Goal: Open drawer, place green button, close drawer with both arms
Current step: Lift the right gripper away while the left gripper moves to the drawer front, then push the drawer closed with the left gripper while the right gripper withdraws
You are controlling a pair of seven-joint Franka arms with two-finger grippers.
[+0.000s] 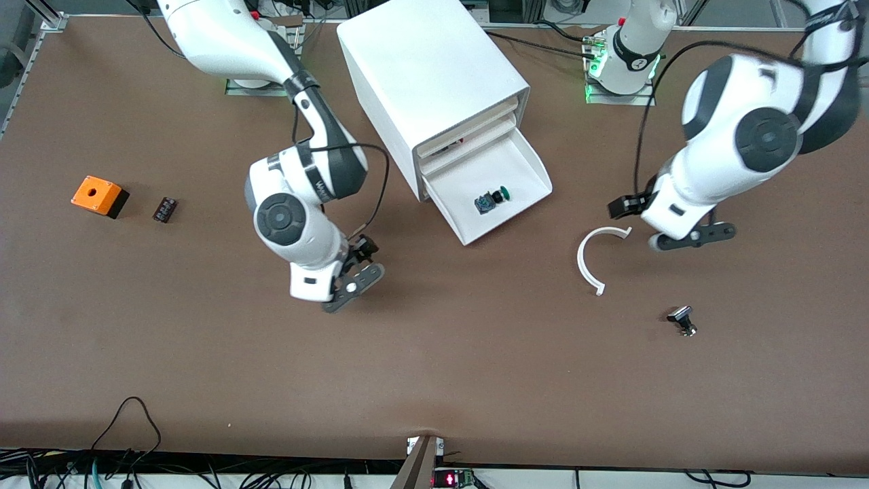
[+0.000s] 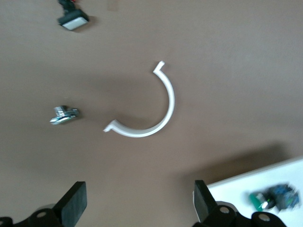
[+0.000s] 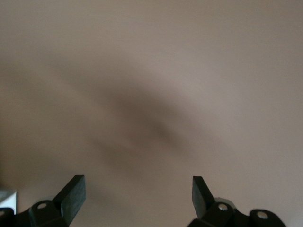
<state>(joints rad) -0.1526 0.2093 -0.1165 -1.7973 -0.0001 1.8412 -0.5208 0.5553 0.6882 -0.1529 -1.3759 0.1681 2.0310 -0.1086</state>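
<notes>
Counter (image 1: 434,380): brown, carries cabinet (image 1: 434,88). Drawer (image 1: 490,193) pulled out at cabinet's 5 o'clock; opening judged done. Button (image 1: 493,199) lies inside drawer; placing judged done. Closing left. Left pincer (image 2: 137,201) spread wide, empty, over counter near white arc (image 1: 594,255). Right pincer (image 3: 137,196) spread wide, empty, over bare counter at drawer's 8 o'clock.

Even overhead light, soft shadows on the table (image 1: 434,353); right wrist view blurred
</notes>
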